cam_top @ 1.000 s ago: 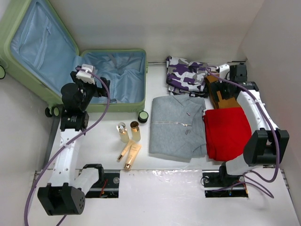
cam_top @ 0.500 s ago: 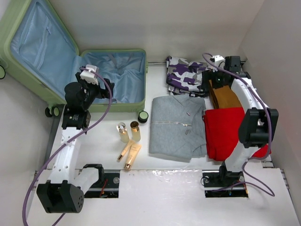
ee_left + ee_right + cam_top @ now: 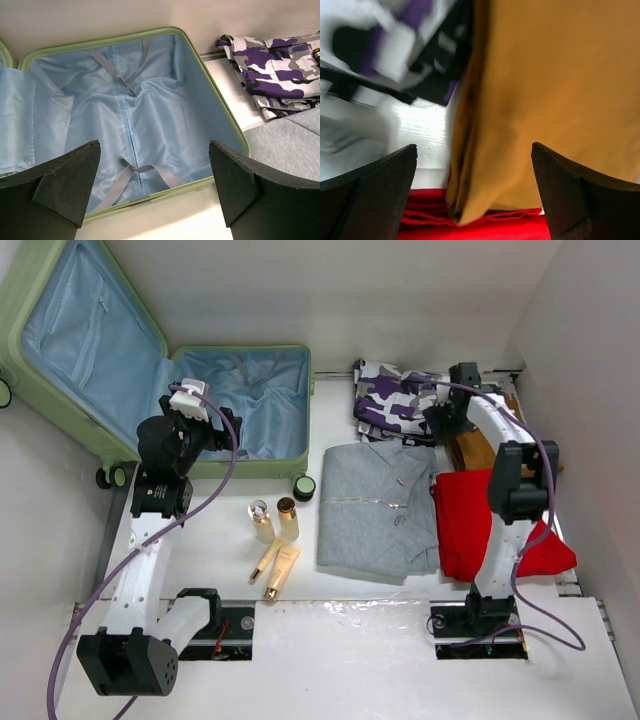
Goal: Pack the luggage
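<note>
The luggage [image 3: 250, 468] lies open at the back left, its lid leaning up, its light blue lining bare; the left wrist view shows its rim [image 3: 220, 105]. My left gripper [image 3: 208, 426] hangs open and empty over the suitcase's near edge [image 3: 155, 200]. My right gripper [image 3: 438, 428] is open and empty, just above a folded mustard garment [image 3: 478, 452], which lies between its jaws in the right wrist view [image 3: 535, 100]. A purple camouflage garment [image 3: 395, 400], a grey shirt [image 3: 375, 510] and a red garment [image 3: 485, 520] lie on the table.
Two small bottles [image 3: 262, 520] [image 3: 288, 518], two gold tubes [image 3: 278, 568] and a small green jar [image 3: 304, 486] lie in front of the suitcase. White walls close in at the back and right.
My right arm has swung left from the back right corner, bringing its gripper over the mustard and camouflage garments. The left arm has barely moved.
</note>
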